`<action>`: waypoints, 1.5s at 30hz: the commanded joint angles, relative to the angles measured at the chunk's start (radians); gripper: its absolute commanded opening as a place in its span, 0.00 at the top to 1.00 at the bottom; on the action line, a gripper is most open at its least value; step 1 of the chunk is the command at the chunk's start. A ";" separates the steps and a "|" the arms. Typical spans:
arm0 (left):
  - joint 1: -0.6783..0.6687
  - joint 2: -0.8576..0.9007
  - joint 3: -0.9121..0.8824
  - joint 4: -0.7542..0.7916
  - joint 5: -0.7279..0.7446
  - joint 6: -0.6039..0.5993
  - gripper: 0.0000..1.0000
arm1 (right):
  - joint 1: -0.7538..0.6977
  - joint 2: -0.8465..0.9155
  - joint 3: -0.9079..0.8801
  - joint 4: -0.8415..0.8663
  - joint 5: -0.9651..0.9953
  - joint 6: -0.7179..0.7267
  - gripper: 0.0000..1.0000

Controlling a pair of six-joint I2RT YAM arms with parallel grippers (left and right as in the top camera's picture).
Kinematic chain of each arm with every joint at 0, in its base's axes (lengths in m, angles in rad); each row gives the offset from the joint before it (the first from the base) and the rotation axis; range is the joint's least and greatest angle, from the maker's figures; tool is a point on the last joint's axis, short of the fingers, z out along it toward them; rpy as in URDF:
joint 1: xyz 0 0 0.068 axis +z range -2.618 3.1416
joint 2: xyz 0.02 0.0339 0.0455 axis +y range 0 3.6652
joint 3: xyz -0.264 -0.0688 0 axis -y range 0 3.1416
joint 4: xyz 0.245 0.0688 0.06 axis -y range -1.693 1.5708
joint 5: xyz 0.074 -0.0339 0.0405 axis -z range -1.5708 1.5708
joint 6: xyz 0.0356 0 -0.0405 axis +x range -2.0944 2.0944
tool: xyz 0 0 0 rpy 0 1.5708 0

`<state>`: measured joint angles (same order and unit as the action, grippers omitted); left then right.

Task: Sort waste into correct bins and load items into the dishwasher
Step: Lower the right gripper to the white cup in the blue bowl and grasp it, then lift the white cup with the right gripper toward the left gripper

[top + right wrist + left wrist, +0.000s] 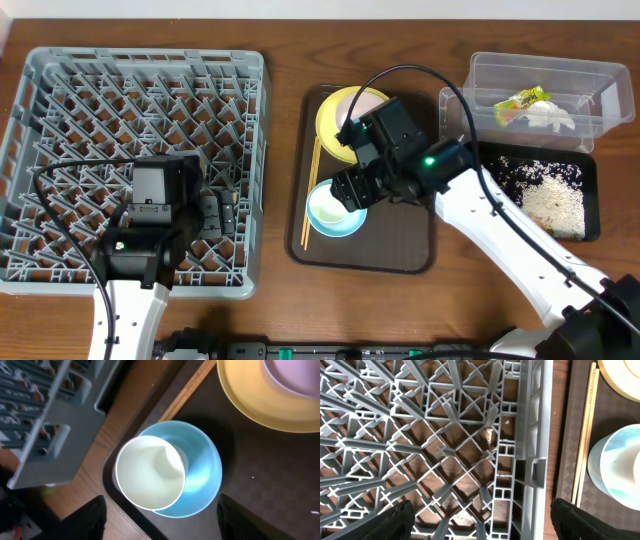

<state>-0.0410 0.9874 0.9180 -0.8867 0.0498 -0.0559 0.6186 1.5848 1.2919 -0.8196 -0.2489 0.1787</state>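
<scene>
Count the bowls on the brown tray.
2: a light blue bowl holding a white cup, and a pale bowl on the yellow plate; the arm could hide more.

Brown serving tray (392,248) lies on wooden table (285,40); its surface seems finely checkered.

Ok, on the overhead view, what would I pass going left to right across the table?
grey dish rack → chopsticks → light blue bowl → clear tub
</scene>
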 commanded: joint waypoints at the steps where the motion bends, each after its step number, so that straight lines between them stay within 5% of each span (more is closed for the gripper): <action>1: 0.000 -0.002 0.022 -0.003 0.003 -0.009 0.11 | 0.033 0.023 0.001 -0.012 0.089 0.008 0.35; 13: 0.000 -0.002 0.022 -0.002 0.003 -0.009 0.11 | 0.076 0.186 -0.011 0.013 0.126 0.035 0.52; 21: 0.000 -0.002 0.022 -0.003 0.003 -0.009 0.11 | 0.076 0.202 -0.011 0.038 0.198 0.073 0.92; 45: 0.000 -0.002 0.022 0.025 0.057 -0.048 0.11 | 0.012 0.177 0.018 0.056 0.087 0.098 0.99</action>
<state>-0.0410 0.9874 0.9180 -0.8715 0.0692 -0.0711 0.6796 1.7824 1.2736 -0.7658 -0.0990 0.2604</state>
